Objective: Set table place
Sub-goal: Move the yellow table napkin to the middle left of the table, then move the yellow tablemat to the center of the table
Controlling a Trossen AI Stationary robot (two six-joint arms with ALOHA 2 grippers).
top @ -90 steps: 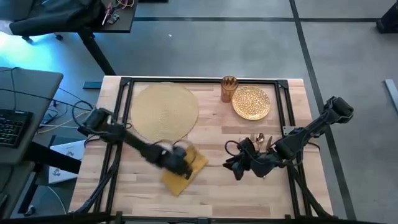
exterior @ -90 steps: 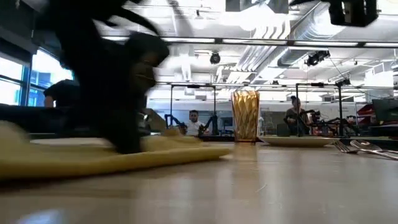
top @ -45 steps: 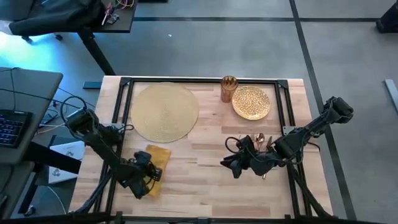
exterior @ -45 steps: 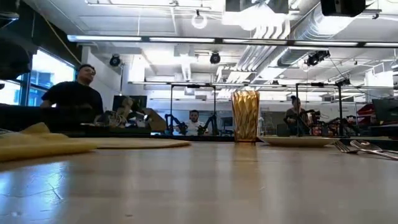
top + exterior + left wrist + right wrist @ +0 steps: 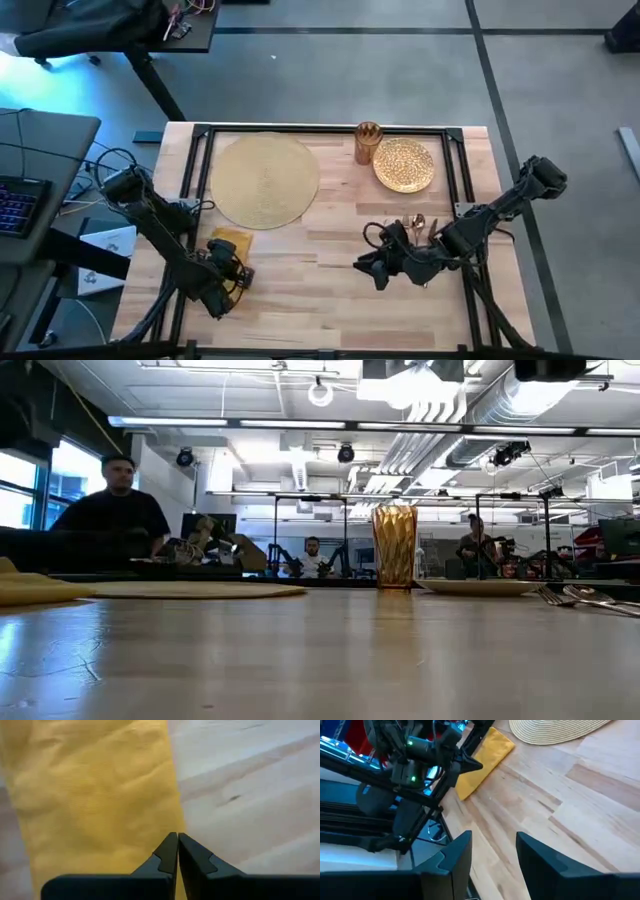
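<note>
Dragging napkin (image 5: 226,246) with left gripper (image 5: 228,285), fingers together on its edge, beside placemat (image 5: 263,180). Right gripper (image 5: 368,270) hovers, fingers apart. Next, probably: plate (image 5: 404,164) onto placemat.

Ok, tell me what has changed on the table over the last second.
The left gripper has dragged the yellow napkin from near the table's middle to the left front, beside the frame. Its fingers are shut at the napkin's edge; whether they pinch the cloth is unclear. The right gripper, open, the placemat, gold plate, cup and cutlery stayed put.
</note>
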